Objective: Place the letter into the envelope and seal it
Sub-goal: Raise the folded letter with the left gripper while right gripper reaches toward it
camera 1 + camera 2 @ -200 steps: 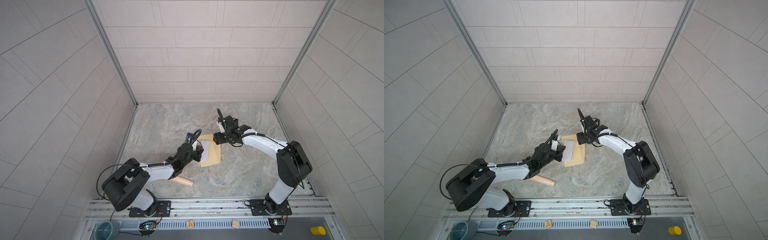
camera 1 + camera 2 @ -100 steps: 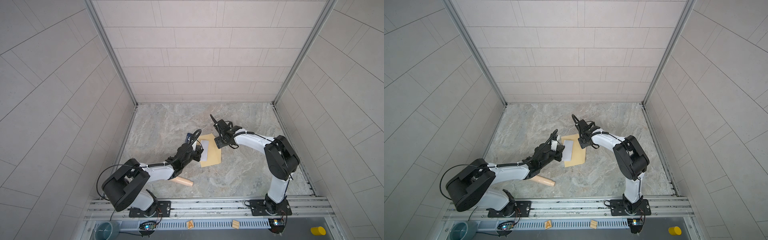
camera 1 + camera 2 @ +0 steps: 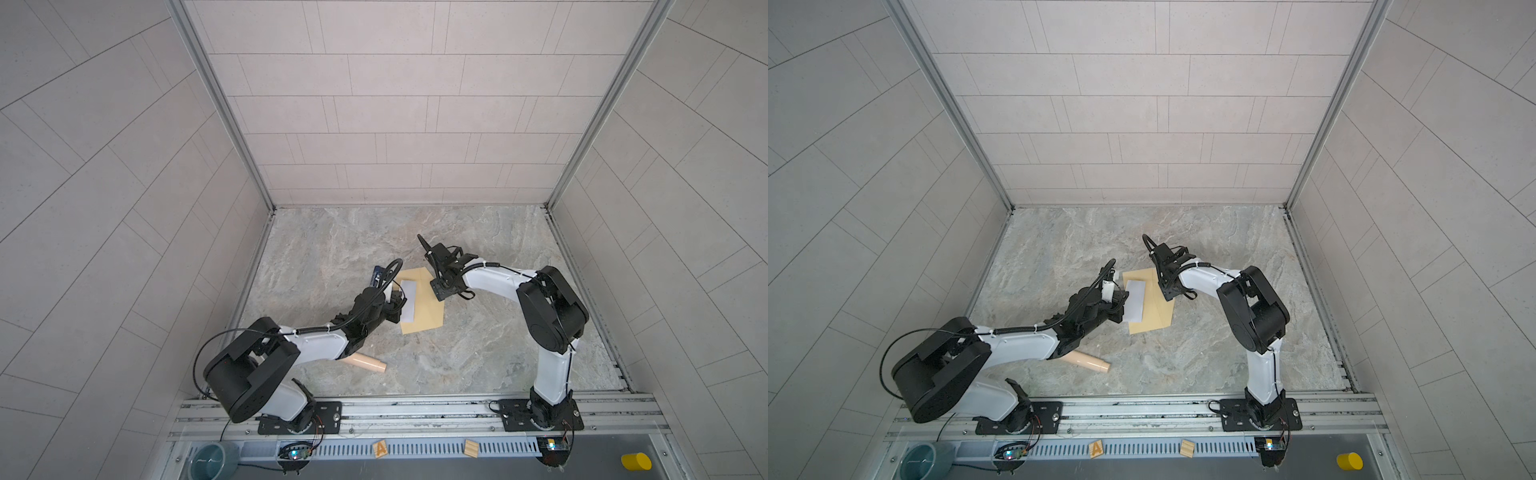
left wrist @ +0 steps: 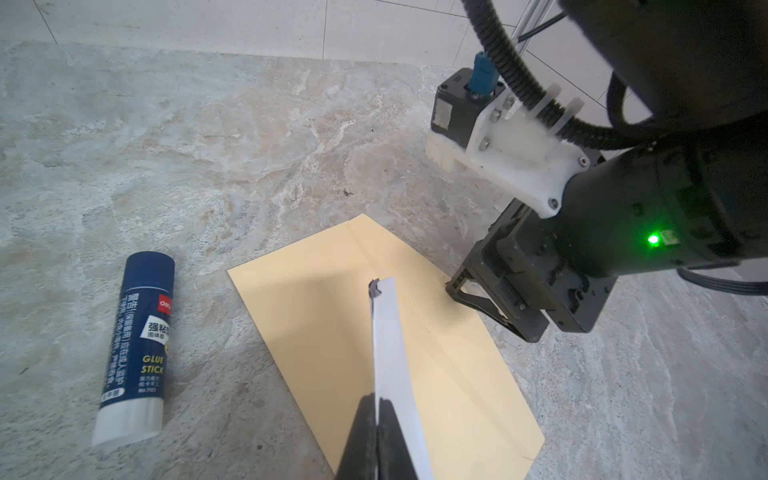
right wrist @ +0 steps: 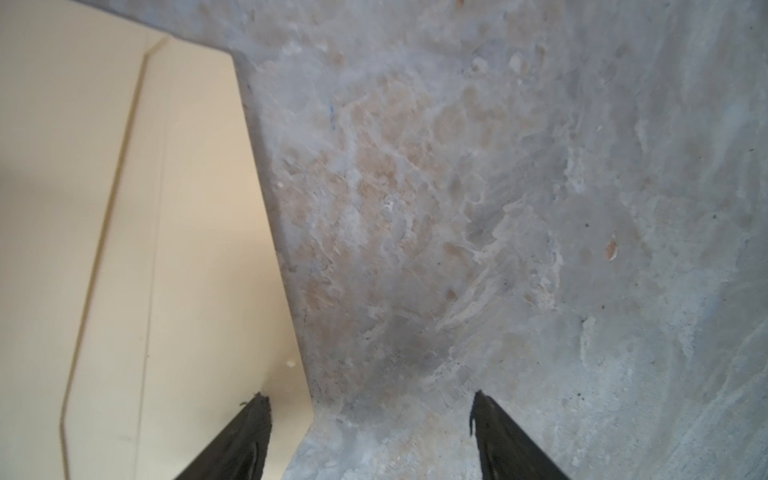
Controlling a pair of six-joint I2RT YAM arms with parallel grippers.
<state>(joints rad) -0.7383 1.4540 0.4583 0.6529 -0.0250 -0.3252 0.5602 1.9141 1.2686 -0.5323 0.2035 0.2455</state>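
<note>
The left gripper (image 4: 376,405) is clenched on the folded white paper letter (image 4: 392,353). It holds the letter edge-up over the plain tan paper envelope (image 4: 316,324), which lies flat on the grey marbled tabletop (image 4: 249,145). The right gripper (image 5: 370,415) stands spread wide and holds nothing. One fingertip is over the envelope's angled flap edge, the other over bare tabletop.
</note>
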